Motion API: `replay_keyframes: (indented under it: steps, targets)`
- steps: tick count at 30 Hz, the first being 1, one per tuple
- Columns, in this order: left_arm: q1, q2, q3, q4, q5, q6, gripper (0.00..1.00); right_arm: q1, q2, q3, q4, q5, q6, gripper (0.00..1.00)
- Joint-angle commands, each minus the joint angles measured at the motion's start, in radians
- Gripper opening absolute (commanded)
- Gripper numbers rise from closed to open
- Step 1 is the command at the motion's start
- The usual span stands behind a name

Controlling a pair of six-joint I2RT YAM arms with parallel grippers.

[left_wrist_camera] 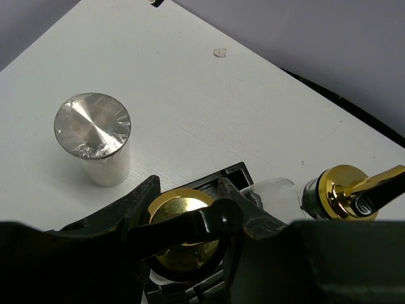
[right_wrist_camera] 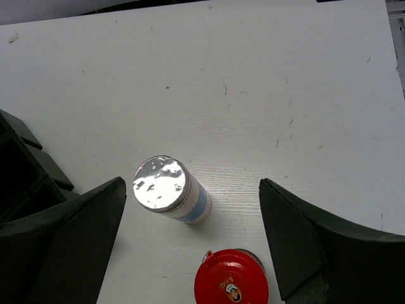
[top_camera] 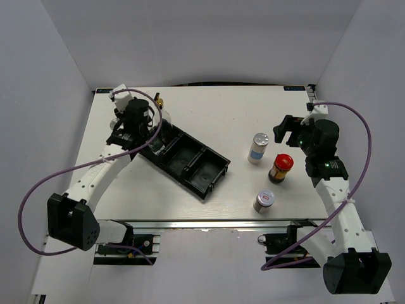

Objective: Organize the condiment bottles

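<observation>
Top view: black tray [top_camera: 190, 161] lies diagonally left of centre on the table [top_camera: 209, 114]; three jars stand loose to its right, well apart from it.
Left gripper [left_wrist_camera: 187, 223]: jaws clamped on the gold cap of a glass bottle [left_wrist_camera: 183, 237], seen from its wrist camera; bottle sits over the far-left end compartment of the tray.
Second gold-cap bottle [left_wrist_camera: 345, 192]: just beside the held one, to its right in the left wrist view; whether it is inside the tray or outside it, cannot tell.
Silver-lid shaker [left_wrist_camera: 93, 136]: stands alone on the table beyond the tray's far end, clear of the left gripper.
Right gripper [right_wrist_camera: 190, 244]: jaws wide apart, holding nothing, hovering above the blue-band shaker [right_wrist_camera: 169, 189] and the red-lid jar [right_wrist_camera: 231, 278].
Third shaker [top_camera: 264, 201]: nearest the front edge, right of the tray.
Step in hand: looks like seating the held bottle in the end compartment; release not yet done.
Next move: left jaws need to part and lift straight up, since the neighbouring gold spout is close. Right arm likely drops onto the blue-band shaker; red-lid jar is near it, so the approach wants to be vertical.
Room: the two nearer tray compartments look empty; open table between tray and jars gives a free carry path.
Edges: near shaker sits close to the front edge; keep sweeps away from it.
</observation>
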Motion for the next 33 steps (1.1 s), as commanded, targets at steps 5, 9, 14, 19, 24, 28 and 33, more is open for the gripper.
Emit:
replay_keyframes:
  steps: [5,9,14,19,24,28,33]
  targets:
    - [-0.015,0.024,0.048,0.131,-0.060,0.011,0.00,-0.002,0.004,0.033,0.021,0.011,-0.018,0.89]
    - [-0.022,0.064,0.071,0.109,-0.059,0.020,0.02,-0.002,0.004,0.033,0.018,0.012,-0.020,0.89]
    - [-0.034,0.090,0.091,0.079,-0.077,0.035,0.25,-0.002,0.009,0.033,0.020,0.012,-0.018,0.89]
    - [-0.048,0.096,0.105,0.069,-0.089,0.051,0.37,-0.002,0.009,0.036,0.017,0.012,-0.018,0.89]
    - [-0.058,0.122,0.140,0.023,-0.099,0.069,0.51,-0.002,0.009,0.036,0.015,0.014,-0.020,0.90]
    - [-0.066,0.122,0.153,0.009,-0.099,0.072,0.57,-0.002,0.010,0.037,0.014,0.011,-0.020,0.89]
    - [-0.072,0.118,0.179,-0.020,-0.103,0.080,0.60,-0.001,0.012,0.041,0.007,-0.003,-0.024,0.89]
